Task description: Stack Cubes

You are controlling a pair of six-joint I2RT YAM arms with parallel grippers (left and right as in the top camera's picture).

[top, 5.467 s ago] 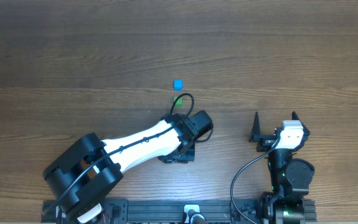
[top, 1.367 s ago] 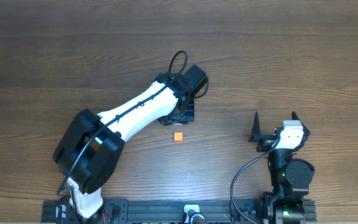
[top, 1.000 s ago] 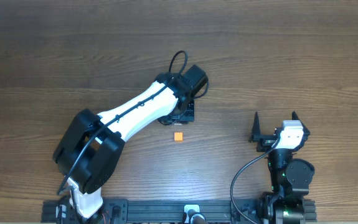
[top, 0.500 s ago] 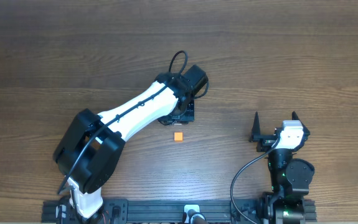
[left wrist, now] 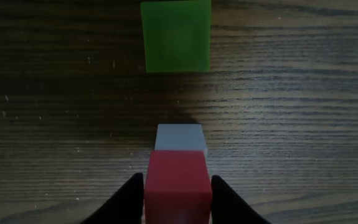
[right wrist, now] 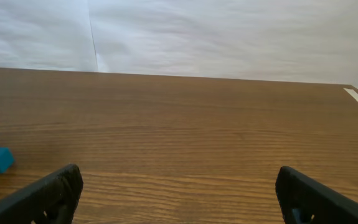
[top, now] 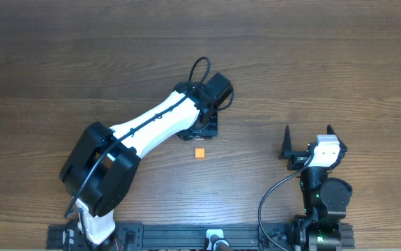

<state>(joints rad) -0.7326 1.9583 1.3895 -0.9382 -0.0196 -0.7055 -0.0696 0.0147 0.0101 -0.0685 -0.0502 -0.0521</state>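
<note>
Overhead, orange cube (top: 199, 154), wrist cam, L jaws loose around red cube (left wrist: 177, 183), R jaws wide, empty

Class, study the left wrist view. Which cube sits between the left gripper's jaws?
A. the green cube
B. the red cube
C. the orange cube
B: the red cube sits between the jaws of the left gripper, while the green cube lies apart from it on the table.

Red cube (left wrist: 177, 185): lower part cut by the picture edge, blurred. It covers the near part of a pale cube (left wrist: 179, 137), colour not certain. Green cube (left wrist: 175, 36): far side clipped. Right end effector (right wrist: 179, 169): both fingers (right wrist: 54, 190) clipped at the bottom edge.
</note>
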